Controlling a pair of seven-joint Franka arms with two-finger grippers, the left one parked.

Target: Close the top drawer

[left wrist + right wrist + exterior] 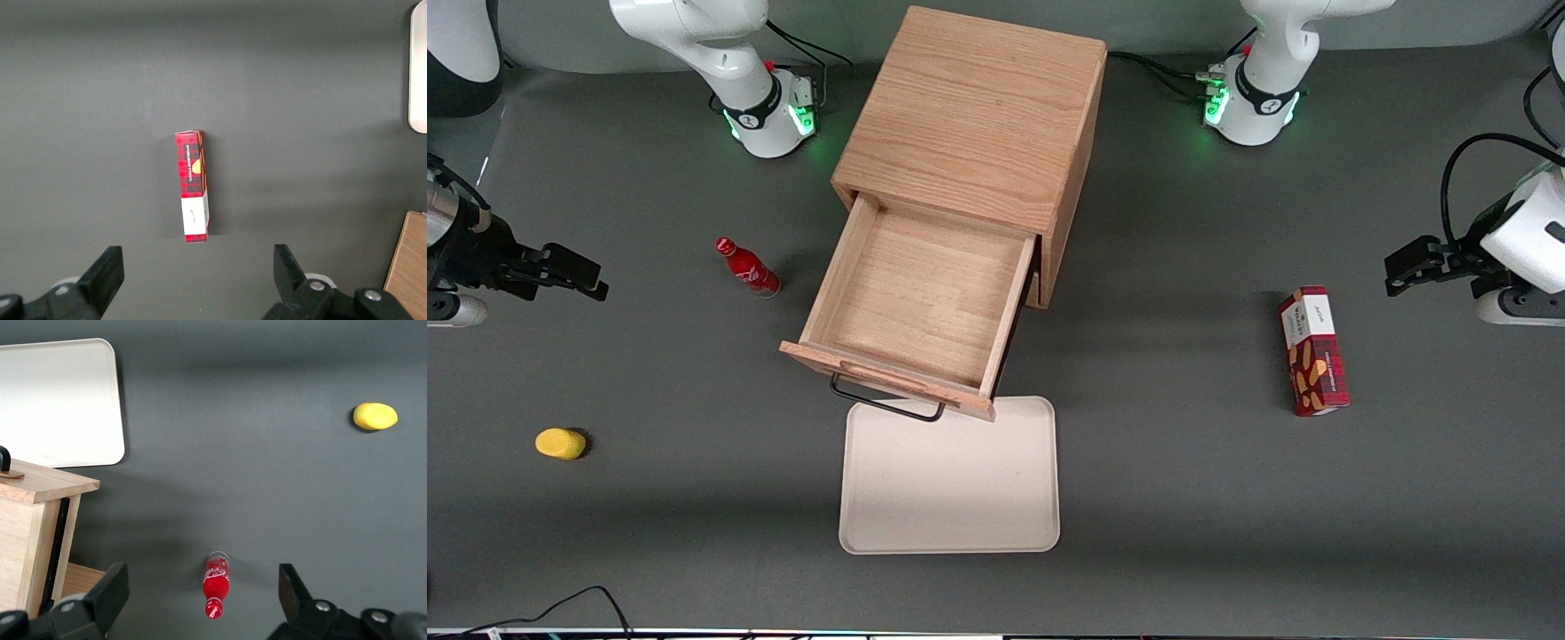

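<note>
The top drawer (911, 307) is pulled way out of the oak cabinet (969, 116), which sits mid-table up against the table edge farthest from the front camera. The drawer box looks empty inside, and its front with the black wire handle (885, 404) hangs right over the edge of the beige tray (951, 498), the tray lying nearer the front camera's edge of the table.

So by my read this is the very start: nothing has been pushed yet. The gripper (574, 276) hovers out by the working arm's end of the table, well apart from the drawer, touching nothing. In the right wrist view its two black fingers (110, 593) are spread wide with only bare table and the little red bottle (215, 593) showing between them, so it's released and carrying nothing.

Next move, I'd guess, is to swing across toward the drawer front, get in front of that raised wooden strip, and shove straight along the slide into the cabinet. The cabinet sits a bit skewed to the table edges, so the push probably needs to follow that angle or the drawer may bind.

The red bottle (749, 267) stands near the drawer's side on the working arm's side, so watch the path. The yellow thing (560, 443) nearer the front camera's edge, toward the working arm's end, is well clear.
</note>
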